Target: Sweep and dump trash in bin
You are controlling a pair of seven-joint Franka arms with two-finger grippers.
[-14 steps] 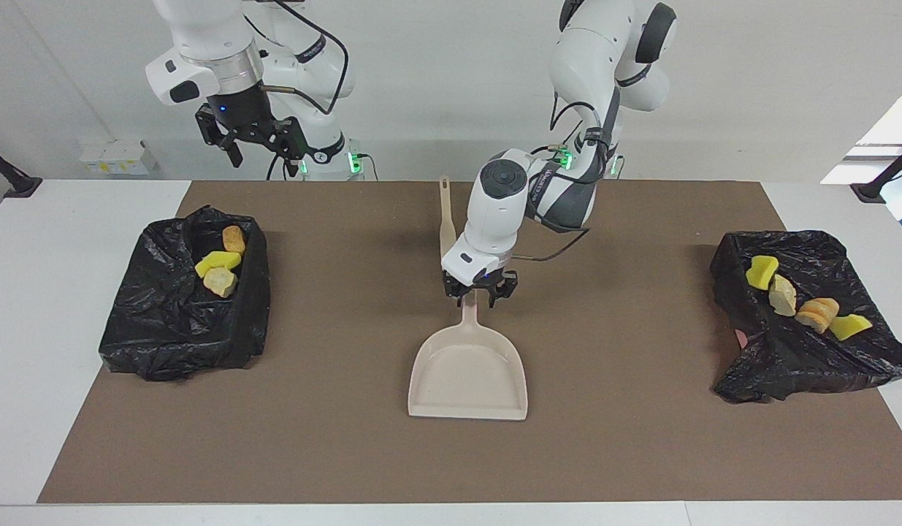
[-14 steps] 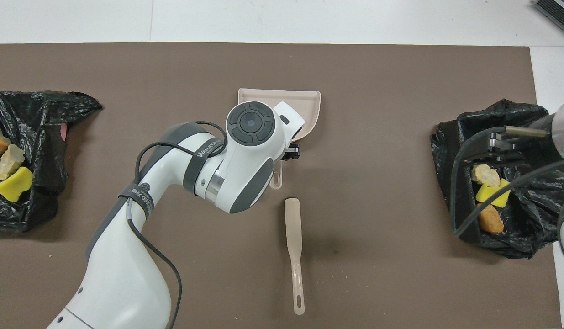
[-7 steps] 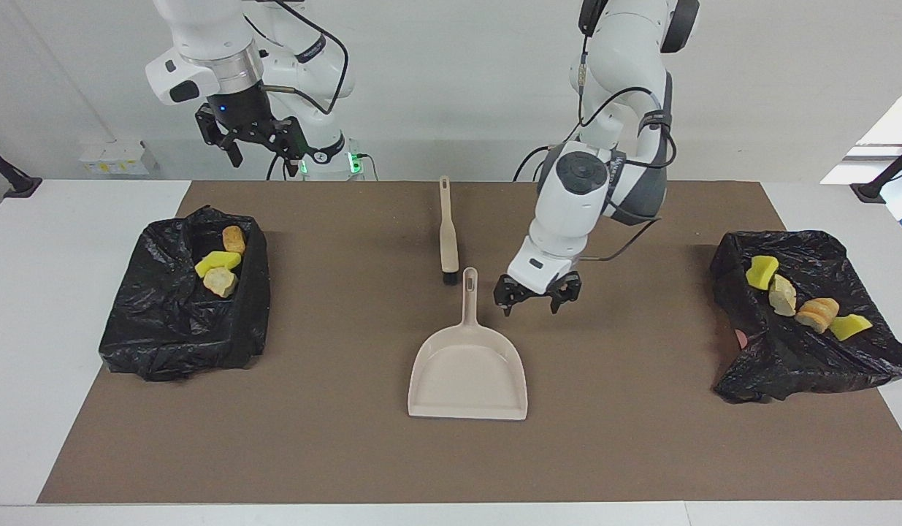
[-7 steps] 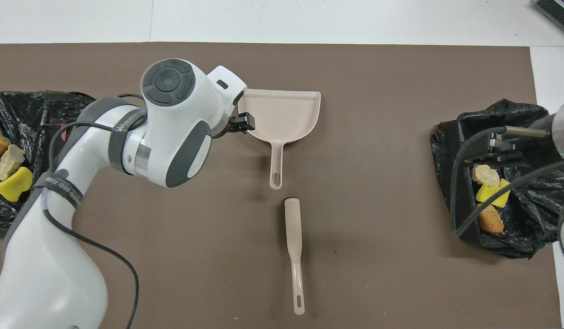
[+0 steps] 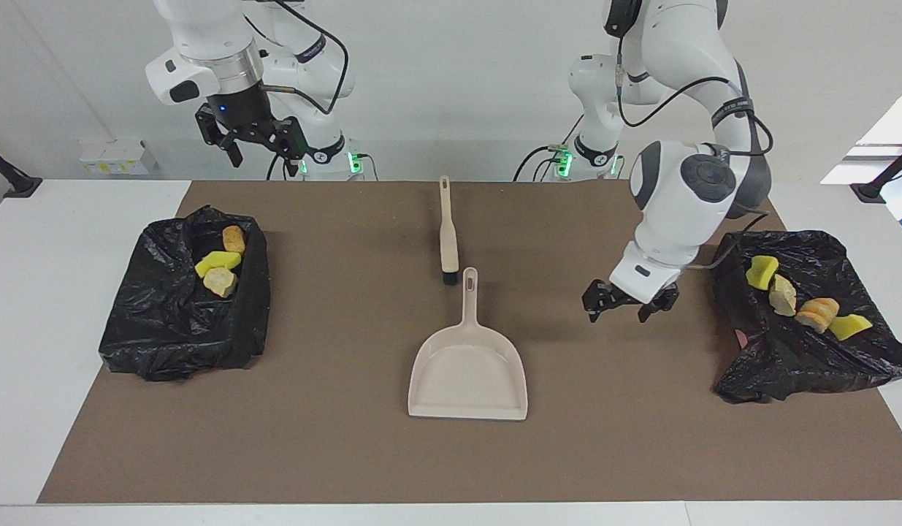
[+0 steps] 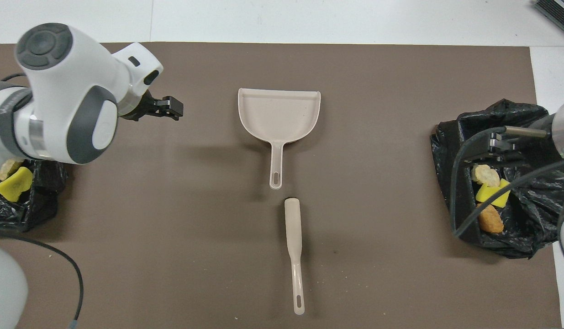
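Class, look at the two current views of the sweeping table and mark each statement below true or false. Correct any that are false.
1. The dustpan lies on the brown mat with nothing in it. True.
2. The left gripper is shut on the dustpan's handle. False: it is open, holds nothing, and hangs over the mat between the dustpan and a black bag.
3. The brush lies nearer to the robots than the dustpan. True.
4. All the trash lies loose on the mat. False: the pieces sit on the two black bags at the table's ends.
5. The right gripper is pressing on the brush. False: it waits in the air, open.
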